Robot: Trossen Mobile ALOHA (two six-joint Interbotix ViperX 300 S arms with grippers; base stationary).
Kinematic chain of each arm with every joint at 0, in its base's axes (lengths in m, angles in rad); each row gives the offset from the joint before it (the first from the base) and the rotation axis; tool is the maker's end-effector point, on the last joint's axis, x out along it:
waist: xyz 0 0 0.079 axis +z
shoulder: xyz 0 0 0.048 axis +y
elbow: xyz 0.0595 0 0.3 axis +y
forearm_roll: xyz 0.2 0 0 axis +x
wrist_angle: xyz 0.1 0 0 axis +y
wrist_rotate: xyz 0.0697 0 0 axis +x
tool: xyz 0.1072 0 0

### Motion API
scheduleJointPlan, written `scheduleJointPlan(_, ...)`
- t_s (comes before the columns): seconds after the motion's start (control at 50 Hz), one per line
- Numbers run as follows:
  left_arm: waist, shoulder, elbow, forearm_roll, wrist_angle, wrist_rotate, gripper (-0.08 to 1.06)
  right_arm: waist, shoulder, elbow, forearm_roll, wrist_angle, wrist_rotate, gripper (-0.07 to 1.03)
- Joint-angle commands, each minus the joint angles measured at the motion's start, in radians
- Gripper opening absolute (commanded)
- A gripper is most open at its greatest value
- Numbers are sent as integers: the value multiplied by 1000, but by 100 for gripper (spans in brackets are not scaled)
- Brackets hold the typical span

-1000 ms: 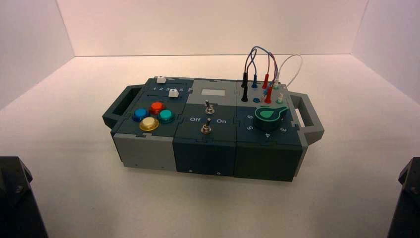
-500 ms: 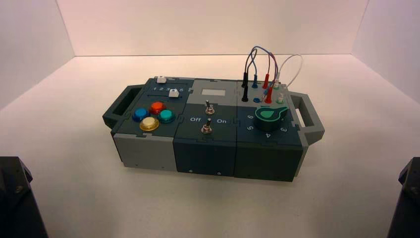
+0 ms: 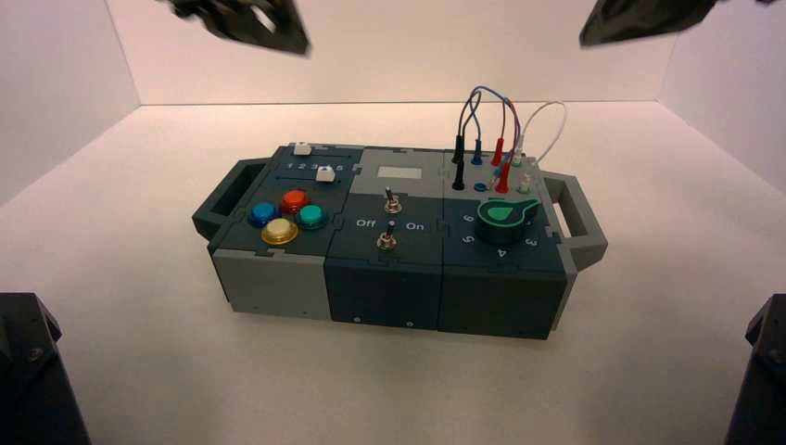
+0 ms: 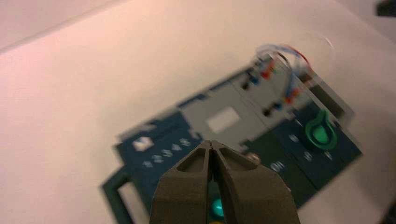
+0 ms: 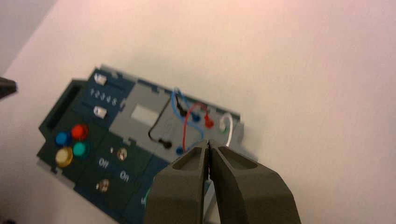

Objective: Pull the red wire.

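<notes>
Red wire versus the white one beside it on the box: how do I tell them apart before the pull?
The red wire is dark maroon with bright red plugs; the white wire is pale with whitish plugs. The red wire sits further in on the box, the white wire toward the right handle. Both loop upward with both ends plugged in.

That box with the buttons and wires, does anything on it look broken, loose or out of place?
The blue wire's front end is out of its socket. The box sits flat and whole, and the red wire loops with both plugs seated among the other cables. Both pincers, left and right, hang shut high above it, touching nothing.
</notes>
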Motion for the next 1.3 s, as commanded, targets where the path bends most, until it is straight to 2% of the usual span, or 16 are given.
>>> scheduleJointPlan(0.02, -21, 34, -48, 0, 6, -2, -3, 23, 21, -2, 9, 3, 0, 10)
scheduleJointPlan(0.18, -25, 44, -52, 0, 12, -2, -3, 75, 61, -6, 12, 3, 2, 20)
scheduleJointPlan(0.3, -25, 44, -54, -2, 12, -2, -3, 91, 140, -17, 21, 11, 3, 51)
scheduleJointPlan(0.34, -25, 44, -54, -2, 12, -2, -3, 91, 155, -20, 26, 11, 3, 57)
scheduleJointPlan(0.66, -25, 44, -55, 0, 17, 0, -3, 140, 227, -58, 52, 48, 2, 57)
scheduleJointPlan(0.8, -25, 46, -57, -2, 20, 0, -3, 146, 255, -71, 78, 64, 0, 50)
scheduleJointPlan(1.3, -25, 44, -57, -2, 25, 0, -3, 147, 405, -143, 78, 61, -3, 50)
